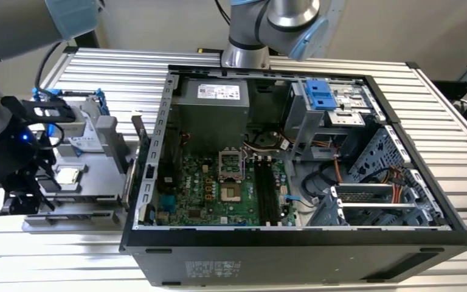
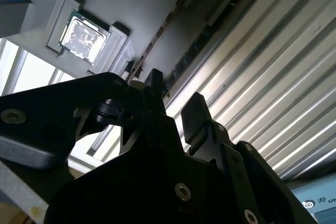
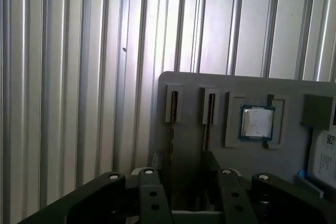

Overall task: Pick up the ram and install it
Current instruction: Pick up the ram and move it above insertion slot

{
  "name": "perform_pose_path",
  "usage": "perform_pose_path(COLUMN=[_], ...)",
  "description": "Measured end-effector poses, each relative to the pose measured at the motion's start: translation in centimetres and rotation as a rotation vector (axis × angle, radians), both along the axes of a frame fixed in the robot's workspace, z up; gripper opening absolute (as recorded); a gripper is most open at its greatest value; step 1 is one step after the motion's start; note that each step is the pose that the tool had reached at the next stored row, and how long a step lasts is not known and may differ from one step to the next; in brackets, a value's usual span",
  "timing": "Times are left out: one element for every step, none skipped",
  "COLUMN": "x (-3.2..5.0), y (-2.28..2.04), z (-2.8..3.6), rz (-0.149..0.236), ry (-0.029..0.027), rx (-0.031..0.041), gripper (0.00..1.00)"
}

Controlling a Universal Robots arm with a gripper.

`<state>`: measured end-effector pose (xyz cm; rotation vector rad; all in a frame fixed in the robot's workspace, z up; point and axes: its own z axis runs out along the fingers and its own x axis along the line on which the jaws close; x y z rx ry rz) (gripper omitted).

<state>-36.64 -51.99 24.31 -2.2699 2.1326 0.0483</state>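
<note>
My gripper (image 3: 184,177) hangs over the gray parts holder (image 3: 189,85), beside the open computer case (image 1: 298,255). My jaws are spread apart and hold nothing. The ram (image 3: 172,116) stands on its thin edge in a slot of the holder, just past my fingers (image 3: 151,187) and near the processor chip (image 3: 256,121). I think the ram is light and stiff, but easy to hurt. I would pinch its two flat sides softly, near the top edge, and keep it straight.
</note>
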Motion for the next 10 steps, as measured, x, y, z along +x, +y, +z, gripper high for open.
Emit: perform_pose_path(x=[0.00, 0.01, 0.01, 0.01, 0.01, 0.01, 0.01, 0.01, 0.00, 0.00], y=[-0.01, -0.03, -0.04, -0.07, -0.10, -0.14, -0.17, -0.20, -0.24, -0.27], z=[-0.16, -0.31, -0.45, -0.59, -0.73, -0.86, -0.99, -1.13, -1.24, -1.36], rz=[0.000, 0.000, 0.000, 0.000, 0.000, 0.000, 0.000, 0.000, 0.000, 0.000], ry=[0.0001, 0.0000, -0.0001, -0.0001, 0.0000, 0.0000, 0.0000, 0.0000, 0.0001, 0.0000], rx=[-0.0001, 0.0000, 0.0000, 0.0000, 0.0000, 0.0000, 0.0000, 0.0000, -0.0001, 0.0000], gripper=[1.00, 1.00, 1.00, 1.00, 1.00, 1.00, 1.00, 1.00, 1.00, 1.00])
